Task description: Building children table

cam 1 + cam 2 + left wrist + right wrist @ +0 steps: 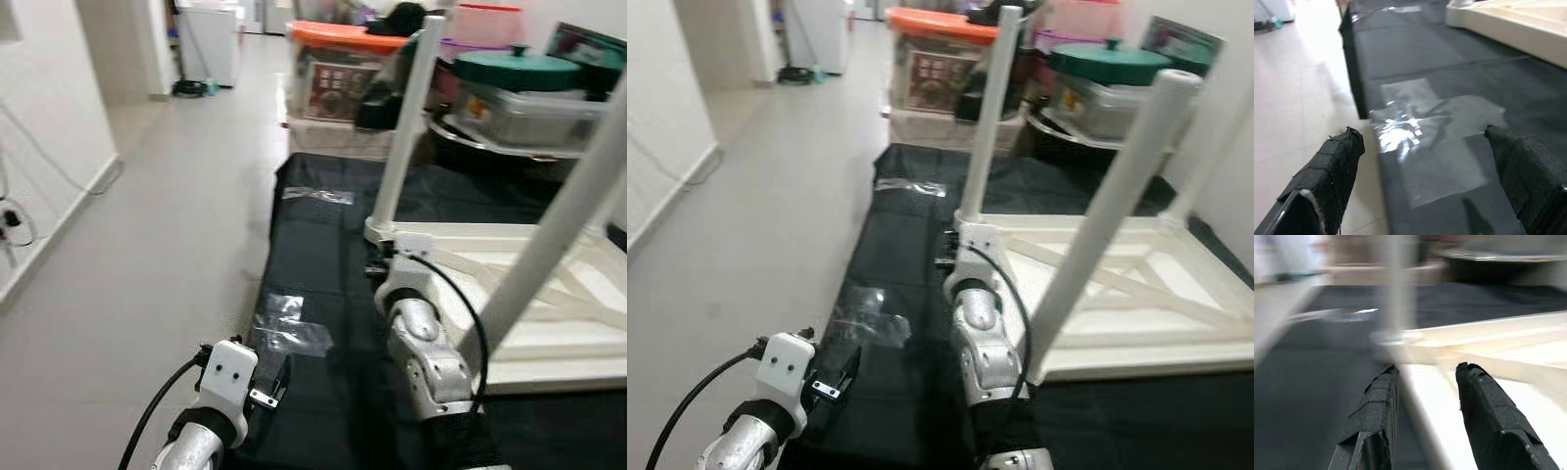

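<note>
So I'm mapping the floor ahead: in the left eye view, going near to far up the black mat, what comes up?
Left gripper → clear tape strips → another strip of clear tape → orange-lidded storage bin.

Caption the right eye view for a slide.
Right gripper reaches the upturned white children's table on a black mat; left gripper is down at the mat.

The bare floor [147,255] on the robot's left and the near part of the black mat [313,264] are free to pass, while the upturned table [1136,284] with its upright legs [985,117] and the storage boxes [343,69] behind block the right and far side.
</note>
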